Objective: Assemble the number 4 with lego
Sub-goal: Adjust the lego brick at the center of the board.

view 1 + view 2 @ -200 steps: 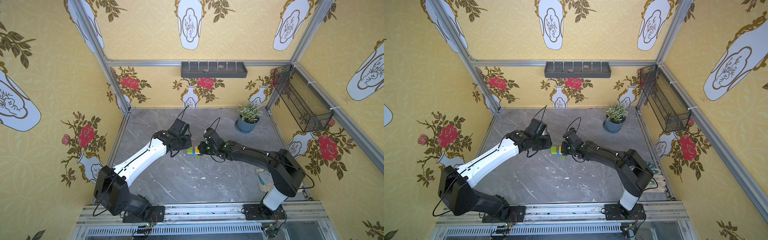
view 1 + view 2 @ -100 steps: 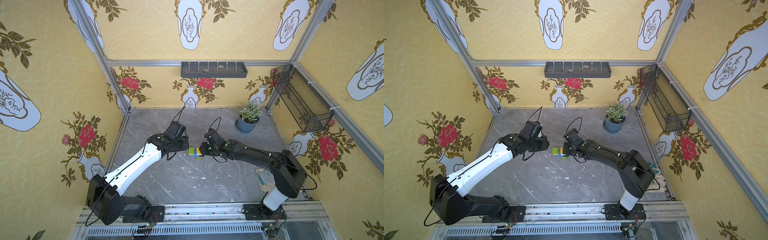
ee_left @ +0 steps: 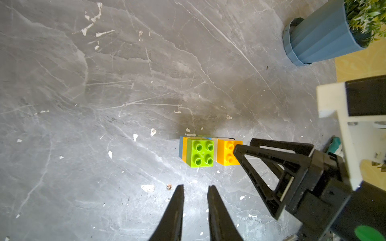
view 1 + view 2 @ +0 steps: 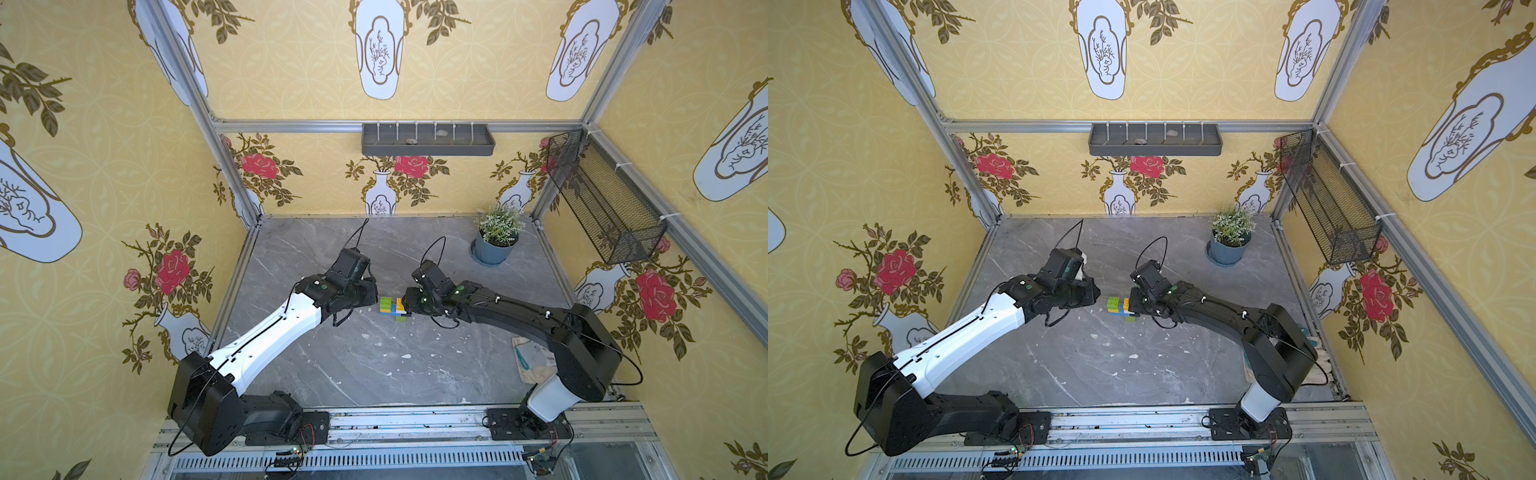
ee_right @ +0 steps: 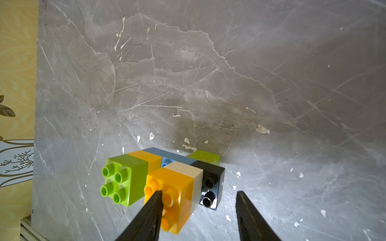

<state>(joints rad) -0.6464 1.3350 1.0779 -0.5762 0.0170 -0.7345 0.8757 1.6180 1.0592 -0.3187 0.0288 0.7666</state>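
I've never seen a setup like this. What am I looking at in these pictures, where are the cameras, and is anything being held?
You see two robot arms mounted at the front of a grey table, each ending in a two-fingered gripper. The two wide pictures come from one camera head overhead; each close-up comes from a camera on an arm's wrist. Between the arms lies a cluster of joined lego bricks in lime green, yellow, white, black and blue. A potted plant stands at the back. The left gripper shows only a narrow gap and is empty. The right gripper stands open at the bricks; nothing is held.
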